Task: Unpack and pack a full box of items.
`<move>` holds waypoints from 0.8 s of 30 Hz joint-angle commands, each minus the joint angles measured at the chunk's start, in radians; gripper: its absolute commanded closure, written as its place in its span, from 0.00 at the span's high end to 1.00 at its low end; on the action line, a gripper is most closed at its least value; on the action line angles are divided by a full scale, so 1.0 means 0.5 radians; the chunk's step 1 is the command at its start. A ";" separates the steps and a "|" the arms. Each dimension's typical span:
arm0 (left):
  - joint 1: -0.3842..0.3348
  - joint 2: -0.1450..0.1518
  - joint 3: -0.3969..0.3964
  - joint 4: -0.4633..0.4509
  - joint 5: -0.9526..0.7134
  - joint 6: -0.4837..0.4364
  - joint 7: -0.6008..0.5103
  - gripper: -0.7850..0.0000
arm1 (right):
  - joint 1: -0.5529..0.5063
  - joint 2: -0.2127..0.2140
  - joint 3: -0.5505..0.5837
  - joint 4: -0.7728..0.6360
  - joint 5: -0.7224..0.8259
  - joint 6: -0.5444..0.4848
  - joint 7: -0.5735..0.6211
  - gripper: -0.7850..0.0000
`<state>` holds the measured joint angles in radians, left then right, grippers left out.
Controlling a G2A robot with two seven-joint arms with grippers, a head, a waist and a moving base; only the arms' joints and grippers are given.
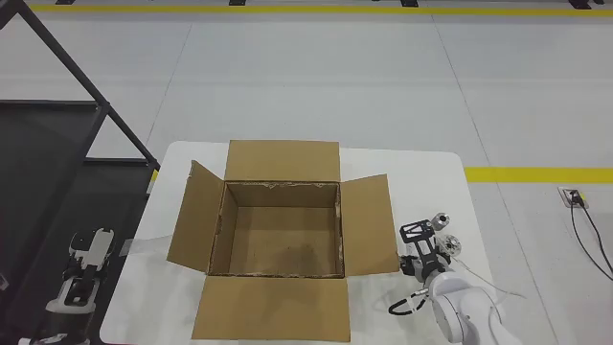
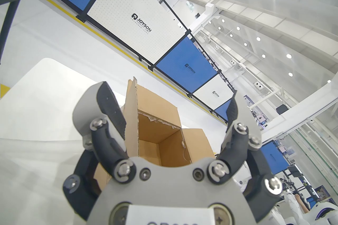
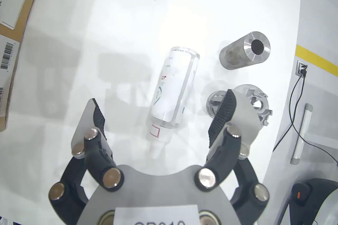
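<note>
Jaws spread and empty on the left arm, tilted up from low at the edge of the counter (image 2: 39, 94), frame the cardboard box (image 2: 155, 104) between their tips, well beyond them; the arm looks parked clear of the work. The box sits mid-counter between the two arms with all four flaps folded outward, leaving its mouth open from above. Its floor is bare, so the unpacking half of the job appears done and the packing not yet begun. On the right arm the jaws are likewise parted wide, pinching nothing, above a clear plastic bottle (image 3: 173, 89) that lies on its side on the counter directly between them, white nozzle pointing back toward their root. That straddle suits a squeeze across the bottle's round body, probably the first pick for the trip back to the box, whose labelled flap lies well outside one jaw. Outside the other jaw sit two metal pieces, near each other and apart from the bottle: a bored steel cylinder (image 3: 243, 53) past the tip and a notched round fitting (image 3: 260, 104) partly hidden behind that jaw. Clustered beside the box, all three are within short reach of this arm; the bottle could roll if nudged from one side first.
</note>
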<state>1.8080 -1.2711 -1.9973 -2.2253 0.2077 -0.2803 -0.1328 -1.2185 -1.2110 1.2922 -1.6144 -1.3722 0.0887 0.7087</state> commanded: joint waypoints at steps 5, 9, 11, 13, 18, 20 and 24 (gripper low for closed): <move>-0.005 -0.003 0.011 -0.004 0.022 0.004 0.014 1.00 | 0.071 -0.011 0.020 0.127 0.087 -0.007 0.045 1.00; -0.010 -0.004 0.020 -0.003 0.041 0.004 0.018 1.00 | 0.088 -0.013 0.054 0.183 0.158 -0.035 0.040 1.00; -0.013 -0.005 0.024 -0.002 0.045 0.005 0.020 1.00 | 0.091 -0.015 0.052 0.199 0.178 -0.046 0.039 0.94; -0.016 -0.005 0.026 -0.002 0.049 0.003 0.023 1.00 | 0.094 -0.018 0.046 0.211 0.183 -0.043 0.042 0.79; -0.020 -0.007 0.028 0.001 0.056 0.000 0.027 1.00 | 0.117 -0.028 0.021 0.241 0.197 -0.024 0.061 0.49; -0.021 -0.007 0.026 0.003 0.056 0.003 0.031 1.00 | 0.122 -0.032 0.011 0.248 0.205 -0.016 0.064 0.47; -0.021 -0.009 0.022 0.005 0.052 -0.001 0.034 1.00 | 0.135 -0.039 -0.003 0.264 0.210 0.019 0.081 0.45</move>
<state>1.7977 -1.2753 -1.9862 -2.2228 0.2341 -0.2790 -0.1159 -1.1534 -1.2299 1.2917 -1.4848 -1.2677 0.0950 0.7472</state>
